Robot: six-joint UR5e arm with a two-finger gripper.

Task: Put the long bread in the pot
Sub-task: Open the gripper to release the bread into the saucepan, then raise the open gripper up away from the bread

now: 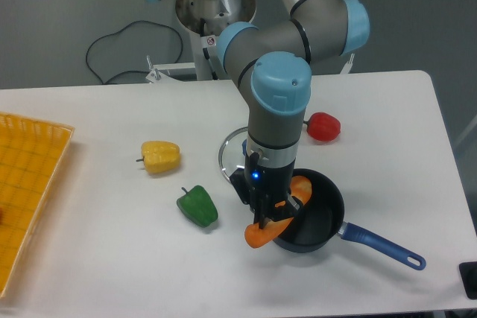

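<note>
The long bread (262, 233) is an orange loaf held slanted in the air above the pot's left rim, its lower end sticking out over the table and its upper end (302, 186) over the pot's opening. My gripper (273, 214) points down at a slight tilt and is shut on the long bread near its middle. The pot (320, 221) is a dark round saucepan with a blue handle (381, 246) reaching toward the lower right. The arm hides part of the loaf and the pot's left side.
A glass lid (231, 156) lies behind the gripper, partly hidden. A red pepper (323, 126) sits behind the pot, a yellow pepper (161, 157) and a green pepper (197, 206) to the left. An orange tray (30, 184) fills the left edge.
</note>
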